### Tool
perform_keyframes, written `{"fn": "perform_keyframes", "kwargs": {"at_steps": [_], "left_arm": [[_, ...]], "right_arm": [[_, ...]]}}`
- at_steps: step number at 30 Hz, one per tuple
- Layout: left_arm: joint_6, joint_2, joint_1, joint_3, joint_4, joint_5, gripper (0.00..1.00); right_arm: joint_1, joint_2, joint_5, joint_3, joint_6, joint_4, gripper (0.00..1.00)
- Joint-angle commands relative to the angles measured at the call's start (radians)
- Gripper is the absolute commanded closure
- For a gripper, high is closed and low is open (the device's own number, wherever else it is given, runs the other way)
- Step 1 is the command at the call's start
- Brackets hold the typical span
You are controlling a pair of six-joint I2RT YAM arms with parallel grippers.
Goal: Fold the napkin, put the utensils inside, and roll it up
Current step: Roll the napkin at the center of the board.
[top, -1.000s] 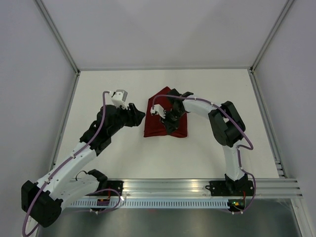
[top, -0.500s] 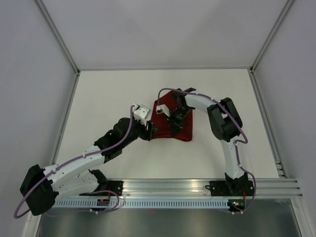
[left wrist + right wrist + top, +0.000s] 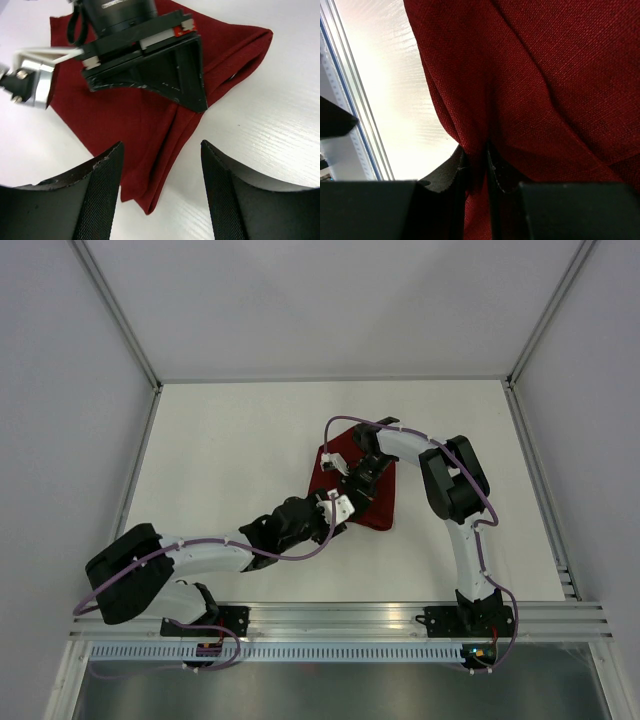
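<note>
Top external view puts the napkin a little right of the middle of the white table. It is a dark red cloth folded into a flat, roughly wedge-shaped packet, narrow at the far end and broader toward the arms. Both arms meet over it: the left arm stretches low across the table to the packet's near left corner, and the right arm bends in from the right so that its wrist sits over the cloth. The right wrist camera shows the right gripper almost closed, its two fingers pinching a raised ridge of the red fabric, which bunches into soft pleats just above the pinch. From the left wrist camera the left gripper stands with its ribbed fingers spread wide. Between them there is only a near corner of the napkin, lying flat on the table below, and they grip nothing. In that view the cloth shows a fine weave, stacked layers along its edge and a crease running up toward the right gripper's black body, and at the right the fold gapes open slightly.
</note>
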Motion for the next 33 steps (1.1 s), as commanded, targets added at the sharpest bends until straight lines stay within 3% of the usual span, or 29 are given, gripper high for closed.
{"fn": "perform_keyframes", "kwargs": {"at_steps": [1, 17, 24, 27, 28, 30, 31, 33], "left_arm": [[0.196, 0.072, -0.041, 0.008, 0.164, -0.012, 0.33], [0.449, 0.375, -0.081, 0.094, 0.271, -0.087, 0.28], [0.480, 0.453, -0.084, 0.134, 0.199, -0.055, 0.32], [0.463, 0.461, -0.084, 0.157, 0.147, -0.032, 0.41], [0.455, 0.465, -0.082, 0.165, 0.106, -0.029, 0.50], [0.429, 0.470, -0.081, 0.191, 0.058, -0.014, 0.58], [0.420, 0.477, -0.081, 0.202, 0.000, -0.008, 0.68], [0.383, 0.485, -0.078, 0.251, -0.067, 0.009, 0.75]], "right_arm": [[-0.014, 0.088, 0.153, -0.024, -0.067, 0.014, 0.91], [-0.036, 0.106, 0.159, -0.024, -0.082, 0.002, 0.93], [-0.039, 0.109, 0.163, -0.020, -0.089, -0.001, 0.93], [-0.042, 0.112, 0.163, -0.015, -0.092, -0.006, 0.93], [-0.043, 0.115, 0.165, -0.013, -0.090, -0.006, 0.93], [-0.045, 0.120, 0.163, -0.010, -0.090, -0.006, 0.93], [-0.045, 0.123, 0.163, -0.009, -0.090, -0.006, 0.93], [-0.045, 0.123, 0.163, -0.009, -0.089, -0.006, 0.93]]}}
